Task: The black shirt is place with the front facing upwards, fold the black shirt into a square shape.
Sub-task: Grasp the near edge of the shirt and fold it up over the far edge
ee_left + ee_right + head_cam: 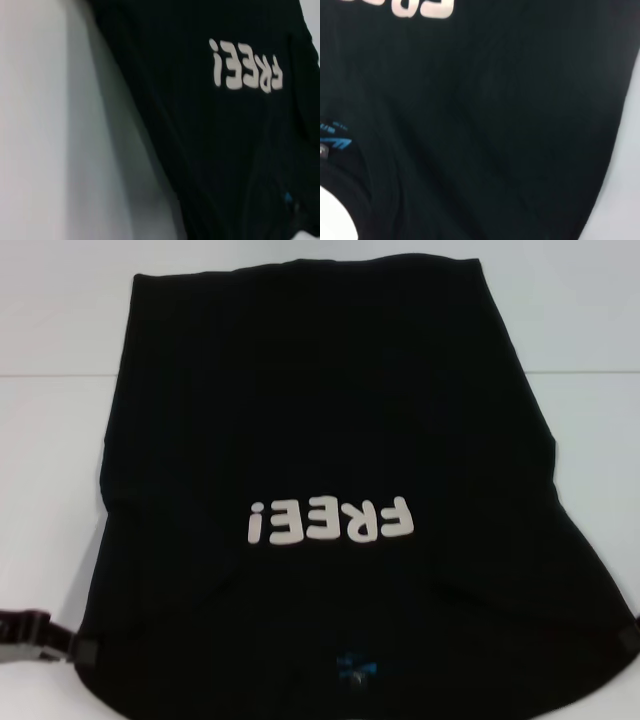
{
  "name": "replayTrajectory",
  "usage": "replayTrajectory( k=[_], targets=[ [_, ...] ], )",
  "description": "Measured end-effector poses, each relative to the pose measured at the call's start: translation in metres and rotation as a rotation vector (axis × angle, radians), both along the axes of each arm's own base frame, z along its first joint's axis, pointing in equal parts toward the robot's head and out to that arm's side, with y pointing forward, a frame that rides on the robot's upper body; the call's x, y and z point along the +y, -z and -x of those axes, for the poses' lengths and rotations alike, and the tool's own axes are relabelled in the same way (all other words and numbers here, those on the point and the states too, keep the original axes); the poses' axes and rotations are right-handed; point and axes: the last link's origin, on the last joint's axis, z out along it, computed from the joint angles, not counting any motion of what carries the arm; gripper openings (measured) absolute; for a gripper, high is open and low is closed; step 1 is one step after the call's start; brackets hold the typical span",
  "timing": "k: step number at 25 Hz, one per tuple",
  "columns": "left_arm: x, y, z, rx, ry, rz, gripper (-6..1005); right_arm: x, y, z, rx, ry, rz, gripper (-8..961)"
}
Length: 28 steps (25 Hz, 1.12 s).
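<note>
At the bottom edge of the head view, the neck label (354, 664) of the black shirt (330, 420) shows a small blue mark; its print is too small to read. In the lower left corner the left end effector (75, 650) reaches in from the frame's edge and meets the shirt's near left corner, with a small dark pad (86, 650) lying on the cloth. Its fingers pinch the cloth. At the lower right edge the right end effector (628, 636) shows only as a dark tip at the shirt's near right corner, and its state cannot be told.

Above the label, near the middle of the frame, cream lettering (330, 522) reads "FREE!", upside down as seen from the head camera. The shirt lies front up on the white tabletop (60, 440), filling most of the frame. Its sides narrow toward the far hem at the upper part of the picture, where the cloth ends in a straight edge.
</note>
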Motion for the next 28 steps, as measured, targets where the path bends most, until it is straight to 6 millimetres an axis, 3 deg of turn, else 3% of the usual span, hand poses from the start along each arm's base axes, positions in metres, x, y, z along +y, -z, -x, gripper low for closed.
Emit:
replayTrajectory(
  k=[10,16,23,28],
  targets=[
    [-0.040,-0.002,-0.006,-0.056,0.041,0.282,65,-0.039,-0.013,-0.021,0.048,-0.016,0.175,22],
    [-0.047,0.000,-0.007,-0.047,0.043,0.371,68,-0.053,-0.013,-0.025,0.076,-0.032,0.249,22],
    [-0.035,0.005,-0.020,-0.101,0.077,0.334,71,-0.049,-0.009,-0.027,0.123,-0.020,0.207,22],
    [-0.003,-0.001,-0.034,-0.164,0.103,0.152,73,-0.028,-0.014,-0.023,0.228,0.002,0.066,22]
  ],
)
